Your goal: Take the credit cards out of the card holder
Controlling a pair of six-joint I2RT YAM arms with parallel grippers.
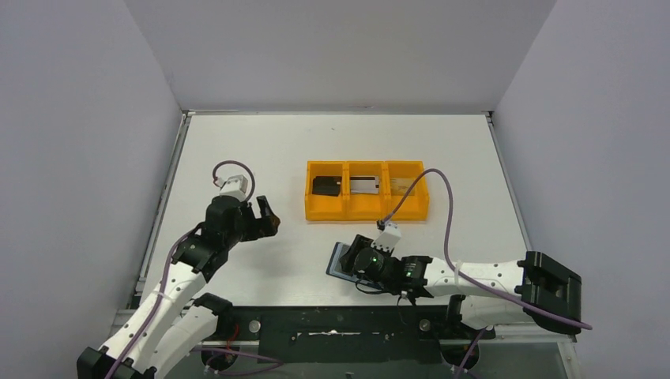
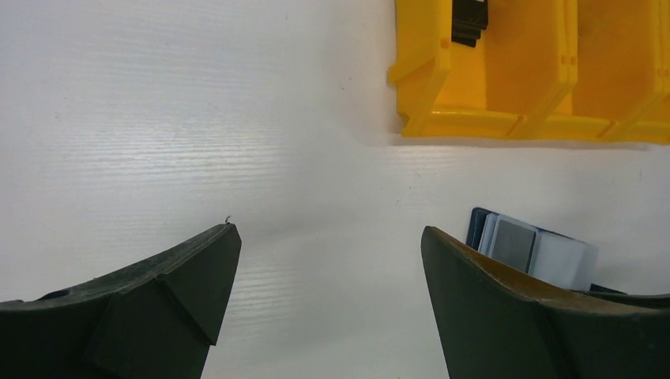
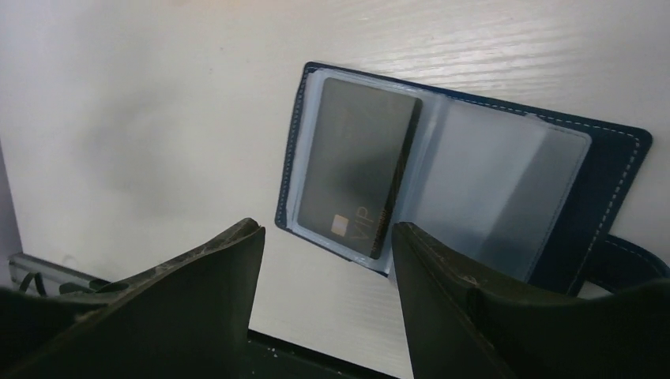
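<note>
Dark fingers [image 3: 213,292] of the right end effector [image 3: 330,229] fill the bottom of my right wrist view. They stand apart, released, with nothing pinched between them. Just past their tips the dark navy-blue bifold card holder [image 3: 608,158] lies open on the white desk [image 3: 158,118]. A dark grey credit card [image 3: 359,162] marked VIP sits in its left clear sleeve.

On the left wrist view, the left end effector [image 2: 330,230] is spread wide and released above bare desk. The orange three-compartment plastic tray [image 2: 474,118] sits upper right, a black card [image 2: 470,20] in its end compartment. The card holder peeks out behind the right-hand finger.

From the top view, the left end effector hangs left of the tray, well apart from the card holder. The right end effector is over the card holder, on the near side of the tray. A silver-grey card [image 1: 365,185] and a gold-tan card [image 1: 403,185] lie in the tray's other two compartments.
</note>
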